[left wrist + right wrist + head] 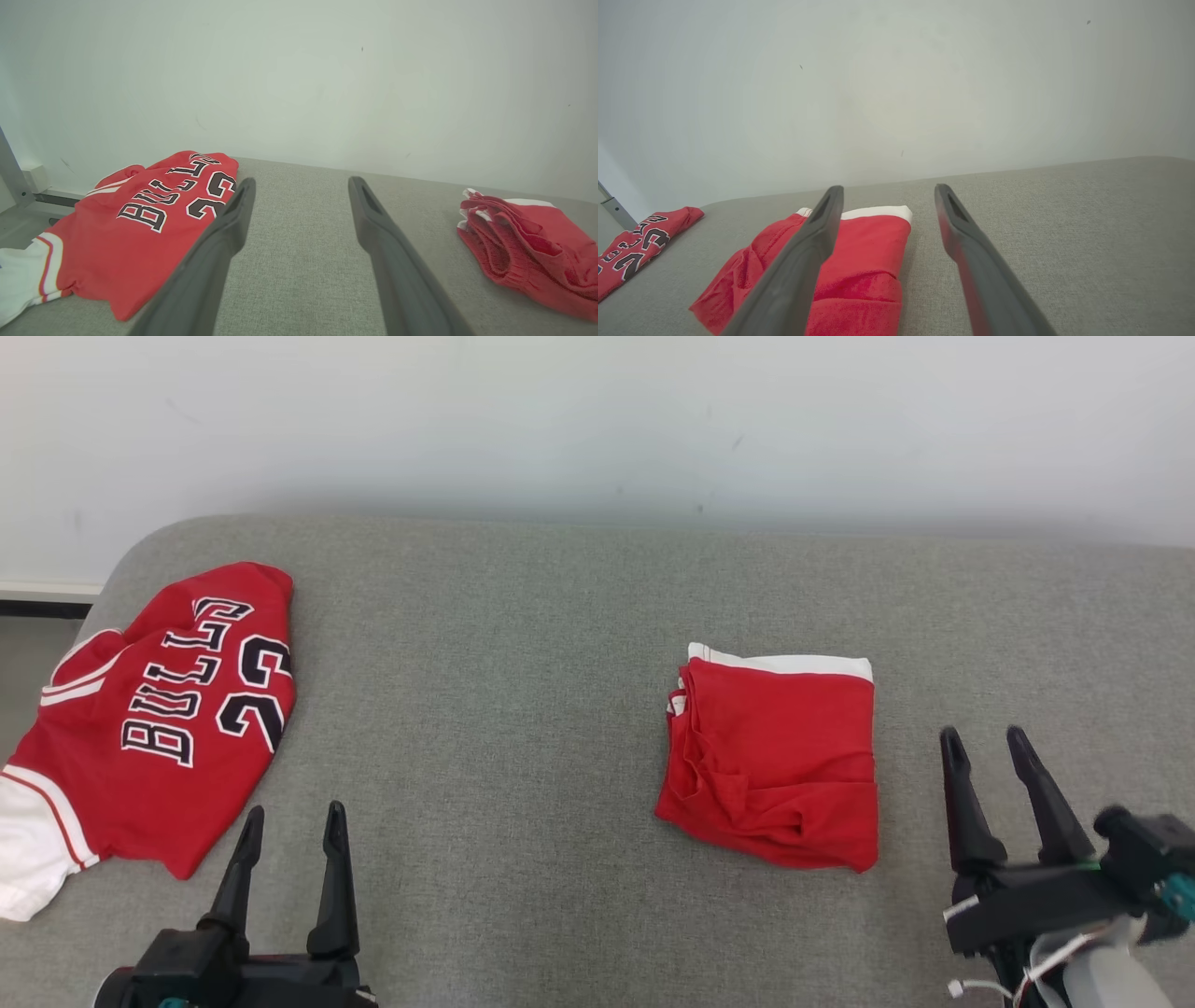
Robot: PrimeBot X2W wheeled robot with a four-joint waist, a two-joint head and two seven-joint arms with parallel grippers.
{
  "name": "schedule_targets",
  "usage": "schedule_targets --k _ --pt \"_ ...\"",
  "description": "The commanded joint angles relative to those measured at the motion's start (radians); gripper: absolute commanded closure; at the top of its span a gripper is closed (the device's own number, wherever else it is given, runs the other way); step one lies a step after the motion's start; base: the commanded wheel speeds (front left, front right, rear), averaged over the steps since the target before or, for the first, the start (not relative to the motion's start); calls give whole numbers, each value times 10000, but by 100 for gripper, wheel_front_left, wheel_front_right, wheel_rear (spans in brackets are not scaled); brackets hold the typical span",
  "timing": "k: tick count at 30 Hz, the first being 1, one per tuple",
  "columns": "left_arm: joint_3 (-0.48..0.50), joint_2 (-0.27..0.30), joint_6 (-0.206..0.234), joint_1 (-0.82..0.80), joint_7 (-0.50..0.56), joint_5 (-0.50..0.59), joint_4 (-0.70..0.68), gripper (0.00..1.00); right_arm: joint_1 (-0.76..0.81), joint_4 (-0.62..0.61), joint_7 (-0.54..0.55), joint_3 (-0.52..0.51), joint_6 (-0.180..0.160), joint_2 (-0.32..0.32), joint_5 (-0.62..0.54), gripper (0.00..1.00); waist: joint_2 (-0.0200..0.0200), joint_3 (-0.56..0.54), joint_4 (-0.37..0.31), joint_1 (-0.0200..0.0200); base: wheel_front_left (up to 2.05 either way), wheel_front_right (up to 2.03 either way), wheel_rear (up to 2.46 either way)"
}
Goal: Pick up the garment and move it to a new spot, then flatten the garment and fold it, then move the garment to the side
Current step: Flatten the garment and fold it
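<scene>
Head view: red jersey (159, 719) at far left, left gripper (294, 810) spread and empty at lower left, folded red garment (775, 761) right of centre. Just right of it the right gripper (983, 735), also spread and empty, is clearly the nearer arm.

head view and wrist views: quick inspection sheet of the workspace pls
surface: grey padded surface, flat, rounded far-left corner
job's things: folded red garment, white band at its far edge, right of centre
clutter: red jersey lying unfolded at the left edge
tools: left tool open, empty; right tool open, empty, apart from the garment
cables: white wires at the right wrist
surroundings: pale wall behind
</scene>
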Motion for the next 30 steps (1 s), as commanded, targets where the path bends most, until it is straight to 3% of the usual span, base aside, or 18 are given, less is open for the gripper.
schedule_targets --k 1,7,14,15,16,17,30 --pt "36 48 17 142 -35 152 17 0 289 -129 0 -172 -24 137 -140 0 0 -56 -40 0 0 0 0" --pt "23 250 15 297 -35 654 153 0 1309 -757 -2 -1019 -24 640 -562 0 0 -148 -140 0 0 0 0" --pt "122 200 14 393 -35 672 251 0 1594 -970 -4 -1262 -24 884 -1082 0 0 -264 -130 0 0 0 0" --pt "108 192 14 395 -35 661 265 0 1506 -918 -4 -1200 -24 844 -1122 41 0 -275 -111 0 0 0 0" --pt "91 183 14 388 -35 642 277 0 1398 -847 -4 -1147 -24 797 -1140 89 0 -282 -86 0 0 0 0" --pt "50 171 14 364 -35 624 289 0 1281 -735 -2 -1091 -24 724 -1148 100 0 -282 -44 0 0 0 0" --pt "-292 61 12 -145 -35 494 187 0 -1573 2162 -3 259 -24 59 -1352 100 0 425 799 0 0 0 0"
